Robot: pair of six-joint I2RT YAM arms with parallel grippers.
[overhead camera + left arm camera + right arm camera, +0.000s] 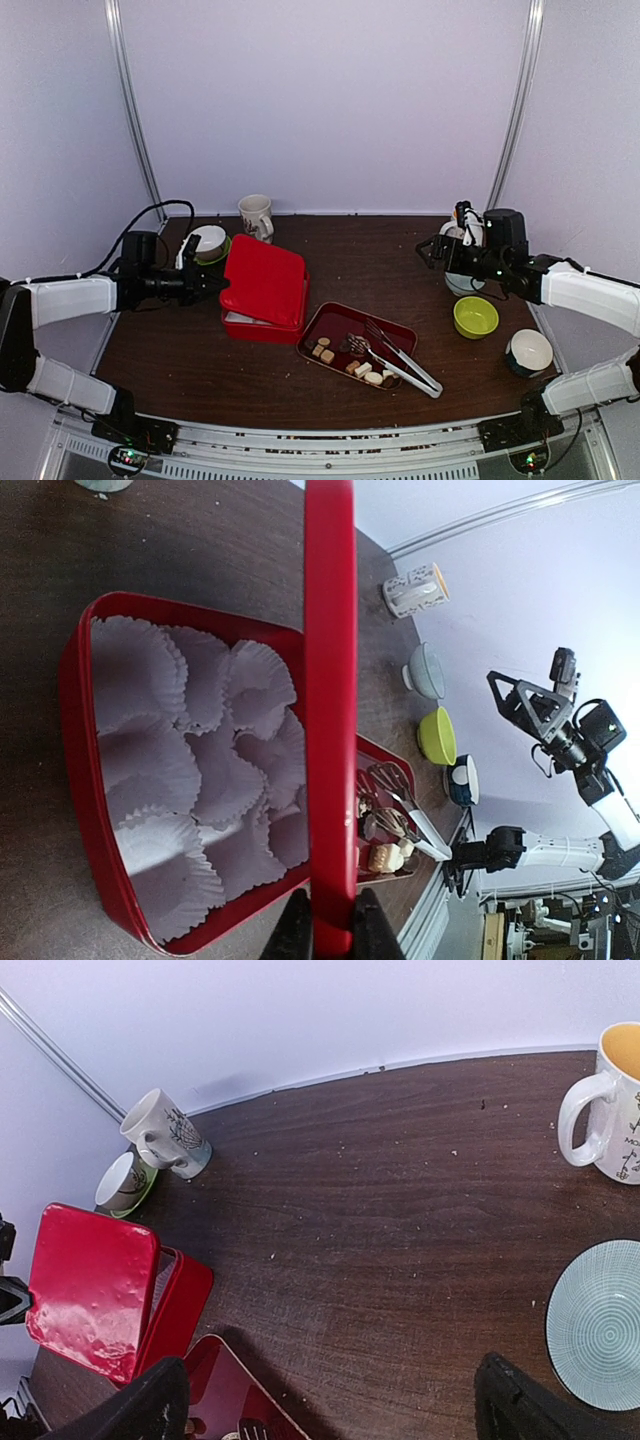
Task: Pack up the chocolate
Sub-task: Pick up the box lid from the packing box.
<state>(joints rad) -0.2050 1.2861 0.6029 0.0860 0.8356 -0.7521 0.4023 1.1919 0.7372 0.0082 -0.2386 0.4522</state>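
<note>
Chocolate point(365, 372), small brown, tan and cream pieces, loose in a shallow red tray point(385, 322) at lower centre of the top view, beside long metal tongs point(405, 362). Just left of it, a red box point(85, 780) lined with white fluted paper cups point(180, 770), those in view empty. Left fingers point(370, 932) clenched on the edge of the red lid point(262, 282), tilted up over the box. Right fingers point(150, 1410) spread wide at upper right, grasping nothing, chocolate down and left of them. Tongs' long axis upper left to lower right. Likely a job for the free right arm. No readable writing; only faint prints on white mugs point(168, 1132).
</note>
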